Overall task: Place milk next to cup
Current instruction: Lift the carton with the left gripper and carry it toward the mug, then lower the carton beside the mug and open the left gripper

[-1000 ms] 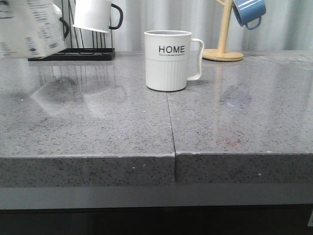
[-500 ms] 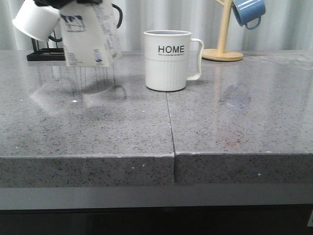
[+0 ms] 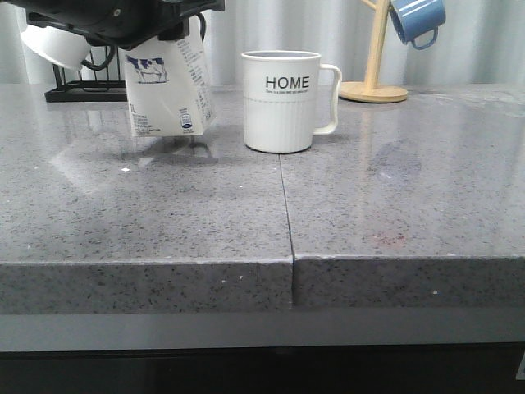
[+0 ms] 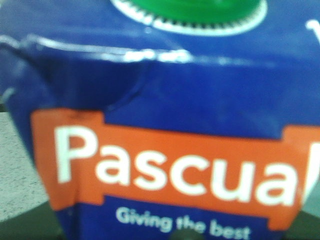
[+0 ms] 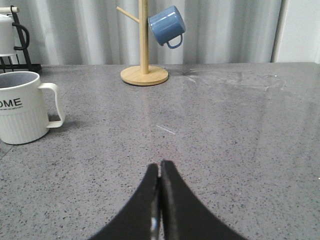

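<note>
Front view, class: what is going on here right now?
The left arm's gripper holds the milk by its top, slightly tilted, just above or barely touching the grey counter, to the left of the HOME cup with a gap between them. The right gripper is idle, its fingers closed on nothing over the counter.
</note>
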Robot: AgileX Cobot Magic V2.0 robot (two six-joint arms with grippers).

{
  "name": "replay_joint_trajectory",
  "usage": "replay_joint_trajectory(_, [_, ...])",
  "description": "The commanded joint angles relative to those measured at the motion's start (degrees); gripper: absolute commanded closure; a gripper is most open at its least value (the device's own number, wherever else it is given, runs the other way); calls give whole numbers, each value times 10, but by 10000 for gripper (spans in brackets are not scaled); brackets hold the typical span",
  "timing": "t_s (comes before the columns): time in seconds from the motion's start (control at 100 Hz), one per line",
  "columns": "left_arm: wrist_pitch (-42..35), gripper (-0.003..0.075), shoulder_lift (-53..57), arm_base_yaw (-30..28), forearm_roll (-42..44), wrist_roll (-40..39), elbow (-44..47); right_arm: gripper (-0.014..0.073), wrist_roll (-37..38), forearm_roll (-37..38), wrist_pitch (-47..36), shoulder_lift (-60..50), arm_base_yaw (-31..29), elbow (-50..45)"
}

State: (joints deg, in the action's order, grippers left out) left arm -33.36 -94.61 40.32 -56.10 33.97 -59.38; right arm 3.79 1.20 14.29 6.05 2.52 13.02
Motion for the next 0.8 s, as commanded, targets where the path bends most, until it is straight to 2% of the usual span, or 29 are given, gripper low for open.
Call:
replay_joint_trajectory(0.0, [-122,533,35,13,42,0,-38,715,-3,6,-46,5,1,16])
replay_joint_trajectory(0.51, [-119,514,20,32,27,2,-38,715,-3,6,-46,5,1,16])
replay_joint_trajectory(0.61, [-110,416,20,33,26,25,-38,715,-3,6,-46,5,1,16])
replay_joint_trajectory(0.73, [-109,220,20,33,24,28,-34,715,-3,6,-46,5,1,16])
replay_joint_trajectory(0.79, [-109,147,20,33,17,28,-32,715,-3,6,-46,5,1,16])
